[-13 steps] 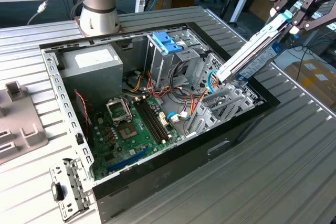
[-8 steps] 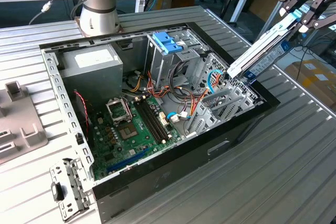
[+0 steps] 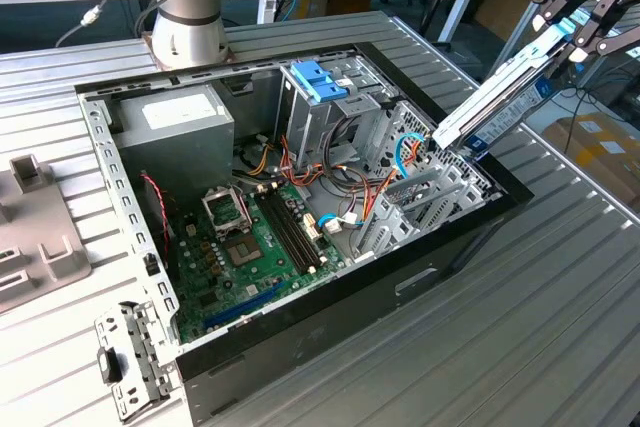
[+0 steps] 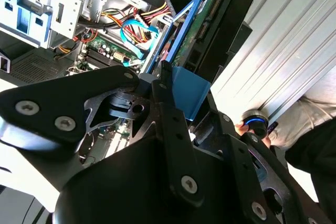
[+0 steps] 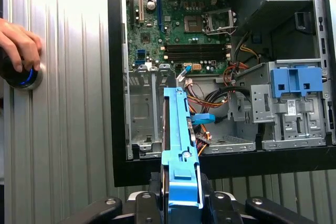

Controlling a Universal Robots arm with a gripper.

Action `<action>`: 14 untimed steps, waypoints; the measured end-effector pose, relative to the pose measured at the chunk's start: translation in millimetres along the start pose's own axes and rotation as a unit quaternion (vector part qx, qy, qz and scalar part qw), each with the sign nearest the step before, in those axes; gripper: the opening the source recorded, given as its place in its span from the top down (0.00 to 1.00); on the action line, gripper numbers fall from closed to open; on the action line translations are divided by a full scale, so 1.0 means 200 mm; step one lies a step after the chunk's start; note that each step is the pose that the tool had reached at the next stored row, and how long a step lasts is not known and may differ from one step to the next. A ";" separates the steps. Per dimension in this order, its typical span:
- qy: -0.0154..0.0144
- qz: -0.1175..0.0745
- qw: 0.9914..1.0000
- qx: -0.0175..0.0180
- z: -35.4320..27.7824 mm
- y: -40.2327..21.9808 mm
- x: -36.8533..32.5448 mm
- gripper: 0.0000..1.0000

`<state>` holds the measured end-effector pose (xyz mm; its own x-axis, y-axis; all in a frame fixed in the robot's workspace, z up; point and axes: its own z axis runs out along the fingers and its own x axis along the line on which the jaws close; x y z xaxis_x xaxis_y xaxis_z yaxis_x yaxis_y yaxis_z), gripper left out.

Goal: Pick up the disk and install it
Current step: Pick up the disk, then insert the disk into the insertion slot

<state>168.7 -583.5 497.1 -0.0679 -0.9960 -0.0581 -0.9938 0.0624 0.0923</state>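
Note:
The disk is a flat dark drive framed in bright blue rails, hanging tilted over the edge of the open computer case on the exterior view's right. Its lower end dips toward the case's drive cage near the rim. My gripper is shut on the disk's upper blue tab end. In the first wrist view the disk's blue rail runs edge-on from my gripper toward the empty metal bay. In the second wrist view the blue tab sits between my black fingers.
Inside the case are a motherboard, a grey power supply, cable bundles and a drive cage with a paler blue latch. A person's hand rests on a round blue-lit button on the ribbed table. The arm's base stands behind the case.

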 end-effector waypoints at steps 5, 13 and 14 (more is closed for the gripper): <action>0.000 0.000 1.000 0.000 0.000 0.000 0.000 0.63; 0.000 0.000 1.000 0.000 -0.076 0.004 0.000 0.63; 0.000 0.000 1.000 -0.001 -0.077 -0.001 0.006 0.63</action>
<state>170.1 -585.8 512.4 -0.0678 -0.9960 -0.0576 -0.9936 0.0622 0.0938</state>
